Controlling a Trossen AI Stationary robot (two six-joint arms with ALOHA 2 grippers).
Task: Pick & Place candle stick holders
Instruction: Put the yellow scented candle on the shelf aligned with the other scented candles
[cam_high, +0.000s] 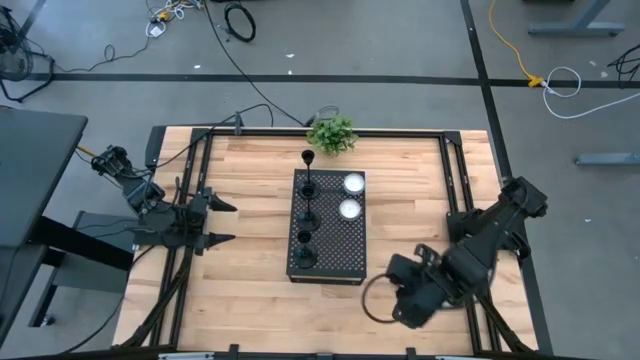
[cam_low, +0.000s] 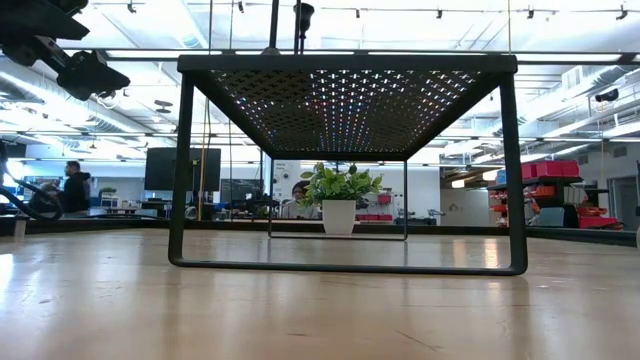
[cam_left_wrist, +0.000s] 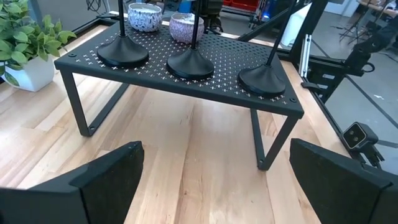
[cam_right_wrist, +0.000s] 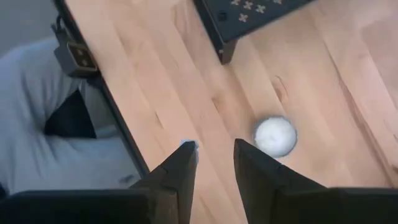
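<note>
Three black candle stick holders (cam_high: 309, 185) (cam_high: 308, 215) (cam_high: 305, 250) stand upright in a row along the left side of a black perforated stand (cam_high: 335, 260), resting on their round bases (cam_left_wrist: 122, 55) (cam_left_wrist: 191, 62) (cam_left_wrist: 266, 79). My left gripper (cam_high: 220, 222) is open and empty at the table's left, level with the stand and pointing at it. My right gripper (cam_right_wrist: 216, 152) hovers over the near right part of the table, empty, its fingers only a narrow gap apart. A small white round candle (cam_right_wrist: 275, 135) lies on the wood just beyond the right gripper.
Two white candles (cam_high: 353, 183) (cam_high: 349, 209) sit on the stand's right side. A potted plant (cam_high: 332, 135) stands at the table's far edge behind the stand. Black frame rails (cam_high: 460, 180) run along the table's sides. People show in the room beyond.
</note>
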